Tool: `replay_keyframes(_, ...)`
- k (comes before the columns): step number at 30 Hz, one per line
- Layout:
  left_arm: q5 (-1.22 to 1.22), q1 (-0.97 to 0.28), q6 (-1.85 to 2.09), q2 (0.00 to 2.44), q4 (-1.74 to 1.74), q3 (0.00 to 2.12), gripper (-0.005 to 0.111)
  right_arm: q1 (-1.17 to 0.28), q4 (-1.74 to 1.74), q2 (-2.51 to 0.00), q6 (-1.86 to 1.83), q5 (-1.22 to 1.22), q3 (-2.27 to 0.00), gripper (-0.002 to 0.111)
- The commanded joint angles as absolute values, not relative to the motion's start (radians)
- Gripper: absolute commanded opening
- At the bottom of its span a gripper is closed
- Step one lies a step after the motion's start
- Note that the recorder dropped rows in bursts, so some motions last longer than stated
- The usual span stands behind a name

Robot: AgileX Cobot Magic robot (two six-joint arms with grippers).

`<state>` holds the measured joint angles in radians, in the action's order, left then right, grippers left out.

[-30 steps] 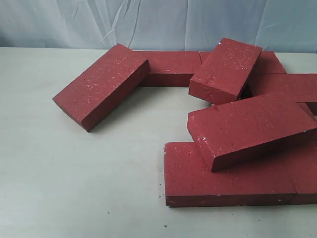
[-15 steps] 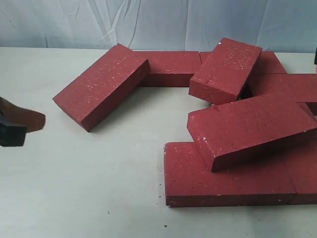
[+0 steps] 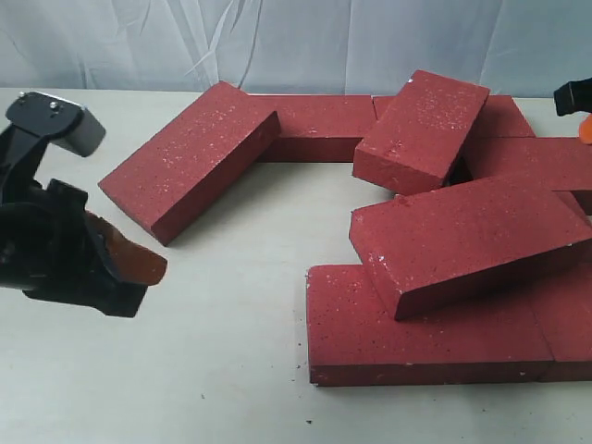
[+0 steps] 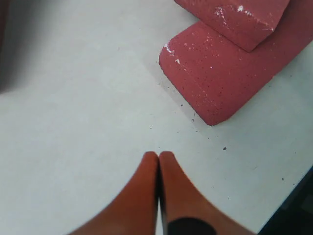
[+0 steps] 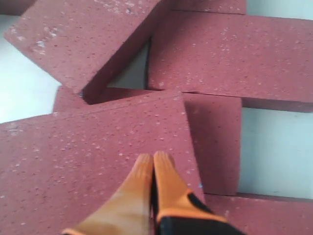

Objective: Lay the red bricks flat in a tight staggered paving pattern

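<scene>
Lying in a loose heap on the back and right part of the pale table (image 3: 213, 324), the red bricks (image 3: 518, 157) are dark red blocks with a rough surface full of small white speckles, long, flat-faced and rather thin. They make no pattern. A flat brick (image 3: 407, 328) lies at the front right, and an upper brick (image 3: 467, 242) rests askew on top of it, with one corner out past its edge. Behind them a raised brick (image 3: 421, 129) leans tilted on its neighbours. A slanted brick (image 3: 190, 159) on the left has its near end on the table, and its far end seems to rest on a back brick (image 3: 314, 120), which lies flat near the white cloth (image 3: 277, 46). The left gripper (image 4: 158, 156) hangs over bare table left of the heap, with its orange-red fingers pressed together and nothing between them. The right gripper (image 5: 153, 159) is over the speckled top of a brick, its orange fingers also clenched together and empty. Whether its tips touch the brick I cannot tell.
</scene>
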<state>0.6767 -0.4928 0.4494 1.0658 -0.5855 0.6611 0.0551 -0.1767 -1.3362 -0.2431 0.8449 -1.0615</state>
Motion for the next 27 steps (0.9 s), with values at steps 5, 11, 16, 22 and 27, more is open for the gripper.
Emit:
replay_keyframes(5,0.617,-0.596,0.454,1.171,-0.591,0.687,0.0,0.155,-0.092,-1.443,-0.219,0.846,-1.1,-0.001)
replay_keyframes(11,0.59,-0.664,0.454,1.27,-0.606,0.755,0.0,0.198,-0.065,-1.496,-0.238,0.834,-1.1,-0.001)
replay_keyframes(16,0.565,-0.722,0.452,1.371,-0.614,0.827,0.0,0.198,-0.05,-1.531,-0.292,0.829,-1.1,-0.001)
replay_keyframes(22,0.561,-0.775,0.449,1.504,-0.616,0.917,0.0,0.198,0.026,-1.582,-0.314,0.832,-1.1,-0.001)
replay_keyframes(27,0.543,-0.809,0.447,1.59,-0.631,0.983,0.0,0.198,0.025,-1.611,-0.314,0.832,-1.1,-0.001)
